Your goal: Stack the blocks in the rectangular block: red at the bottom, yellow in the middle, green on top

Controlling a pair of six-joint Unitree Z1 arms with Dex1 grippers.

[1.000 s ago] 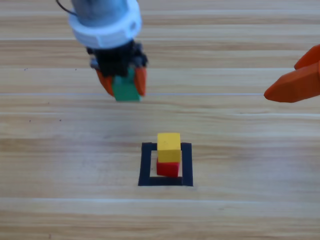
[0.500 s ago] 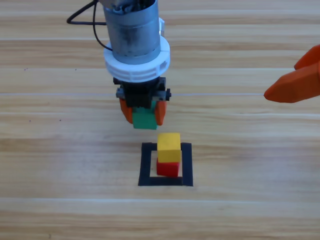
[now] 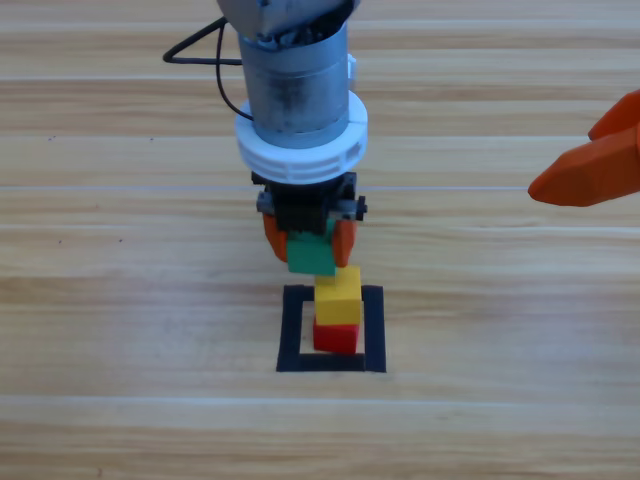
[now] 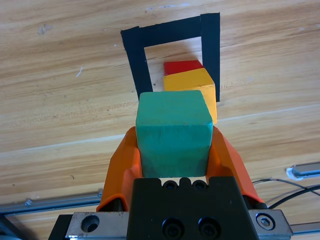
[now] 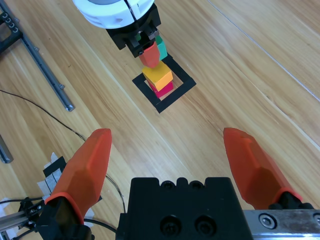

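Wooden planks with a pale grain make up the tabletop [image 3: 120, 300], and everything else sits on or over it. The left arm [image 3: 298, 90] comes down from the top edge of the high view, its grey body ending just behind the taped square. The left gripper [image 3: 310, 245] has its orange fingers [image 4: 122, 167] closed on the two sides of the green cube [image 3: 312, 257], which is held off the tabletop, level, with its top and front faces showing in the left wrist view. In the high view the green cube hangs just behind and slightly left of the stack, overlapping the yellow cube's upper left corner; whether they touch cannot be told.

The right gripper [image 3: 590, 165] waits at the right edge of the high view, well apart from the stack. Its fingers [image 5: 87, 167] stand wide apart in the right wrist view, with nothing between them.

The rectangular block [image 3: 292, 330], an outline of black tape, lies flat near the middle of the tabletop. Inside it stands the red cube [image 3: 335, 338] on the wood, closer to the square's right side in the left wrist view. The yellow cube [image 3: 338, 296] rests directly on top of the red one, roughly square with it.
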